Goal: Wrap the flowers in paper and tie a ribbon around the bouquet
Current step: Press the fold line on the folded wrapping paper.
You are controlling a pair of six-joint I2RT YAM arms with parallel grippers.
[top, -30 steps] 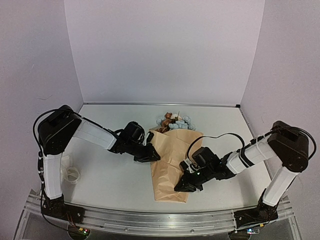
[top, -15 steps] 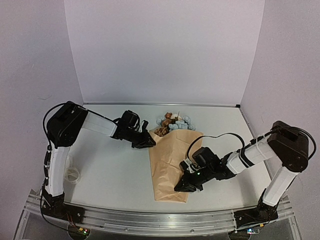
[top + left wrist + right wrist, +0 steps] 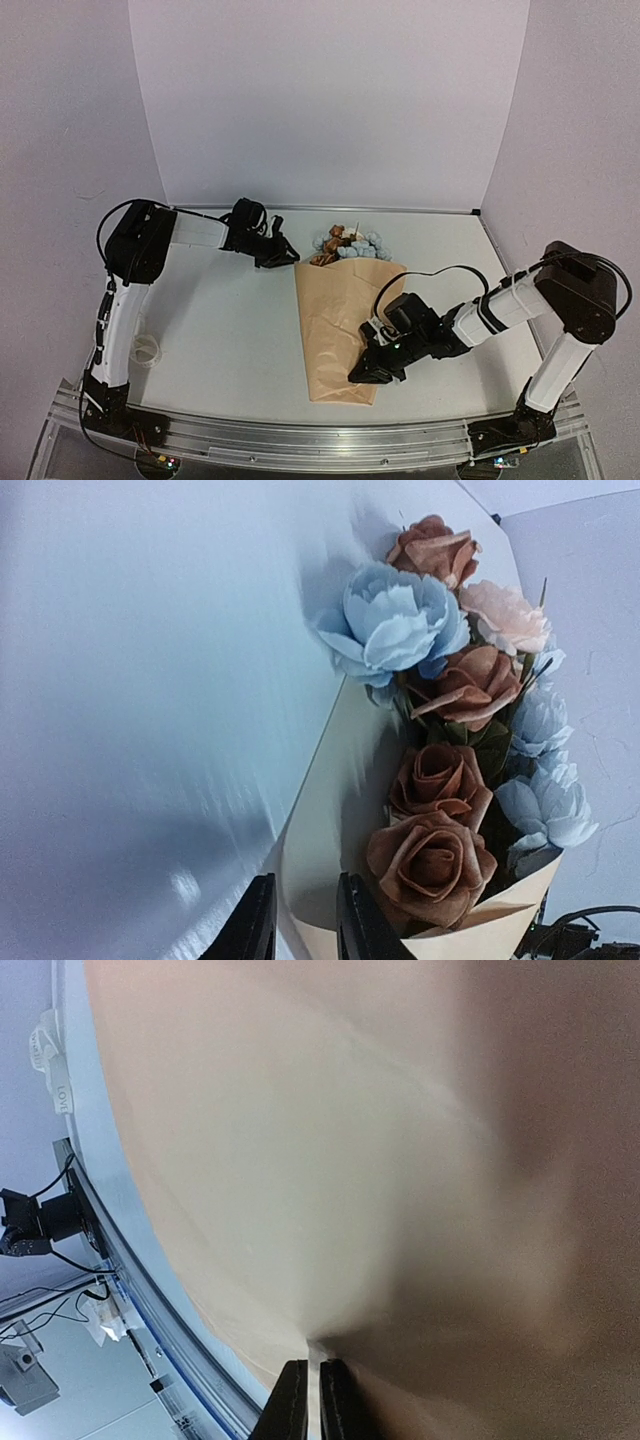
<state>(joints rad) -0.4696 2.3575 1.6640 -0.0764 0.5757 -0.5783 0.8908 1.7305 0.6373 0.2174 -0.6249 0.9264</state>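
White table [image 3: 220, 330], lilac walls [image 3: 330, 100] behind. Right gripper [image 3: 360, 377]: pressed almost shut, pinching a fold of the paper [image 3: 335, 310] at its 5 o'clock edge, close to the narrow end. Left gripper [image 3: 290, 257]: parted only narrowly, holding nothing, hovering just beside the flowers [image 3: 350, 243], at their 9 o'clock.

Paper lying mid-table as a cone around the stems, wide end with blue and brown heads toward 12 o'clock, narrow end toward 6. At 8 o'clock on the table, well apart from the cone, near the left arm's base: seemingly the ribbon [image 3: 146, 349], in loose pale loops, untouched.

Judged as wrapping nearly done, tying not yet begun. Next, probably: keep the right pinch to hold the cone rolled, send the left gripper toward 8 o'clock, open wider, pick up one thin floppy strand cleanly off the table.
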